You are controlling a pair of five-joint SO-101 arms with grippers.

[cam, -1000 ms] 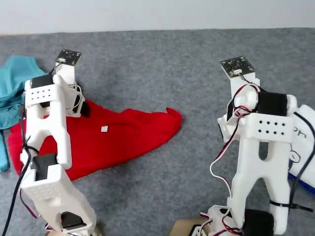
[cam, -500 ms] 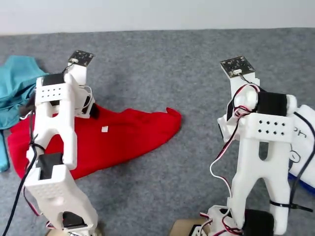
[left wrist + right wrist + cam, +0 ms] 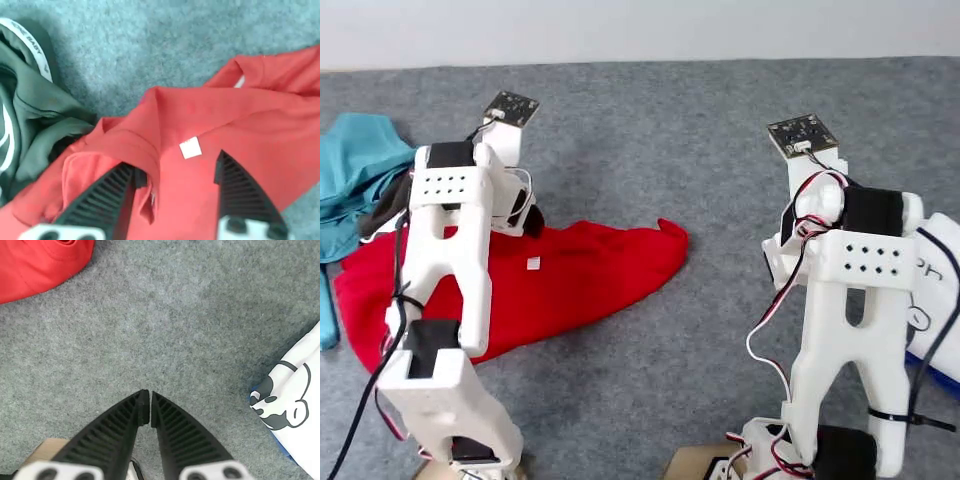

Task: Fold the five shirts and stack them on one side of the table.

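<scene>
A red shirt [image 3: 570, 275] lies spread flat on the grey table, at the left and middle. My left gripper [image 3: 176, 161] hangs open just over its collar area, one finger on either side of a small white tag [image 3: 190, 148]. In the high view that gripper [image 3: 527, 217] is at the shirt's far edge. A dark green shirt [image 3: 30, 120] lies crumpled beside the red one. A teal shirt [image 3: 355, 165] is bunched at the far left. My right gripper [image 3: 149, 394] is shut on nothing above bare table, with a white printed shirt [image 3: 295, 410] off to one side.
The table is covered in grey carpet-like felt [image 3: 650, 120], with open room across the back and middle. The white shirt [image 3: 940, 290] reaches the table's right edge. A brown cardboard piece [image 3: 695, 462] sits at the front between the arm bases.
My left arm has swung to the right along the red shirt's far edge, with the gripper still open. The right arm has not moved.
</scene>
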